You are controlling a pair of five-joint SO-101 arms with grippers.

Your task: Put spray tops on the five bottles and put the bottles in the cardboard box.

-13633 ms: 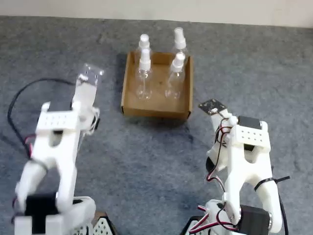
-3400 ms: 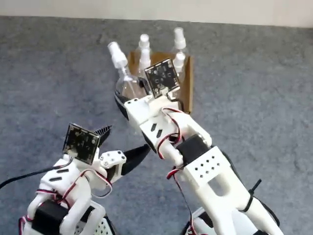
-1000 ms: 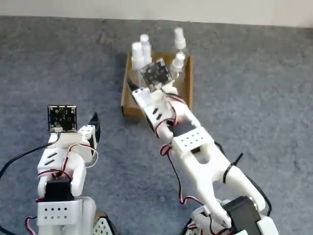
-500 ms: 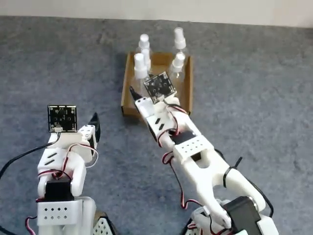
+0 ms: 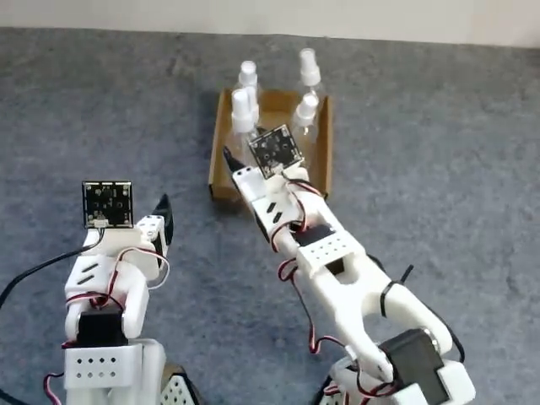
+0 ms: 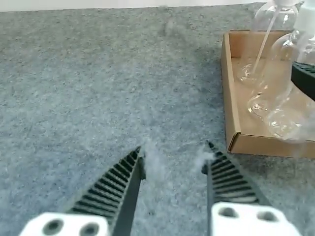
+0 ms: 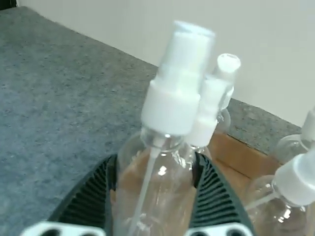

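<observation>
Grey felt table [image 5: 101,101]; right tool [image 7: 155,172] grips bottle [image 7: 165,132] inside cardboard box [image 5: 217,150].

Held bottle [image 7: 157,196]: its base, below the right jaws, is cut off by the frame edge; seen from above, its body is partly hidden under the arm's camera board [image 5: 278,150].
Cardboard box [image 6: 226,88]: the side farthest from the left jaws is cut off.
Boxed bottles [image 6: 270,19]: tops cut off.

A clear plastic bottle [image 7: 156,191] with a white spray top [image 7: 179,83] stands upright in the left side of the shallow brown cardboard box [image 5: 217,156], clasped by the right gripper [image 7: 156,163]. The other bottles [image 5: 309,84], capped alike, stand upright beside and behind it.
</observation>
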